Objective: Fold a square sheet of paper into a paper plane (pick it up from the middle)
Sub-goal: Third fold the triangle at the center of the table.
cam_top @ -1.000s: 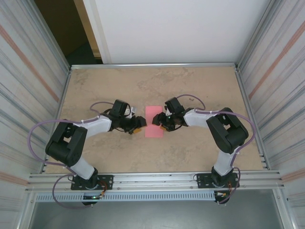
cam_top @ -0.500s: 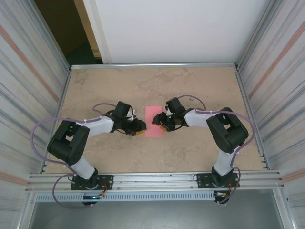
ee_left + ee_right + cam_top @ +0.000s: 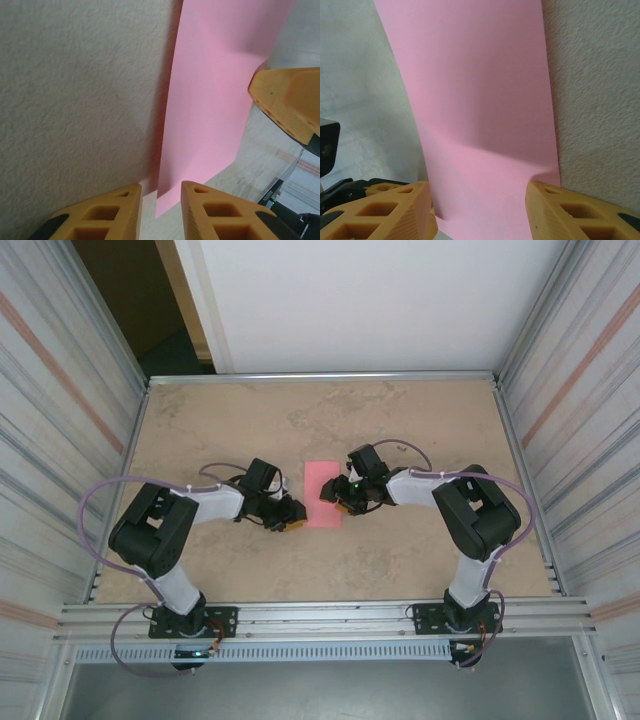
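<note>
The square sheet of paper (image 3: pixel 322 494) lies mid-table as a narrow pink rectangle. In the left wrist view the paper (image 3: pixel 215 90) runs up and away, and its near corner sits in the small gap of my left gripper (image 3: pixel 160 186), whose orange fingers (image 3: pixel 117 210) stand slightly apart and do not pinch it. From above, the left gripper (image 3: pixel 293 517) is at the sheet's near left corner. My right gripper (image 3: pixel 335 498) is low over the sheet's right side. Its wrist view shows the right gripper (image 3: pixel 477 186) half open astride the paper (image 3: pixel 480 100), which bows upward between the fingers.
The beige stone-patterned table (image 3: pixel 420 420) is fenced by a metal rim and ribbed walls (image 3: pixel 60 440) left and right. A white panel stands behind. Cables loop off both arms. One orange right-gripper finger (image 3: pixel 290 107) shows at the right of the left wrist view.
The left arm came down and slightly toward the near edge, reaching the paper's near left corner, and its jaws narrowed. The right gripper stayed on the paper almost unmoved.
</note>
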`<state>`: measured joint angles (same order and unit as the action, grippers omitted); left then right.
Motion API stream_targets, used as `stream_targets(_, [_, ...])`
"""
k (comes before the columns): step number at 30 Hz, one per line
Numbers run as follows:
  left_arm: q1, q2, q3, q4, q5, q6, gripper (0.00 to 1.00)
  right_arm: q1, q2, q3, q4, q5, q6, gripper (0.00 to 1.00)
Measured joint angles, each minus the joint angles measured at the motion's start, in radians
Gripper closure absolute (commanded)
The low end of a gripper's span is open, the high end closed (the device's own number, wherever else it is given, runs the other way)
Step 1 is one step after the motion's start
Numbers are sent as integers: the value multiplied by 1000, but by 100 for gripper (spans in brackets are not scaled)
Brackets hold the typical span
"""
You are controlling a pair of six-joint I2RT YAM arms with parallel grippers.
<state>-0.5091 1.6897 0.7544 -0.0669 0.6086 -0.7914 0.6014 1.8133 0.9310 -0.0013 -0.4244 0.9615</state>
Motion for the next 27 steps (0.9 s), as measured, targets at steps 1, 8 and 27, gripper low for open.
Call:
stream_targets(1, [-2,2,0,7,5,0,73,0,0,0,1,0,0,47])
stream_targets(8, [-4,10,13,28,31,-16,74,0,0,0,1,0,0,48])
stream_targets(27, [52,121,160,26,43,-37,81,0,0,0,1,0,0,48])
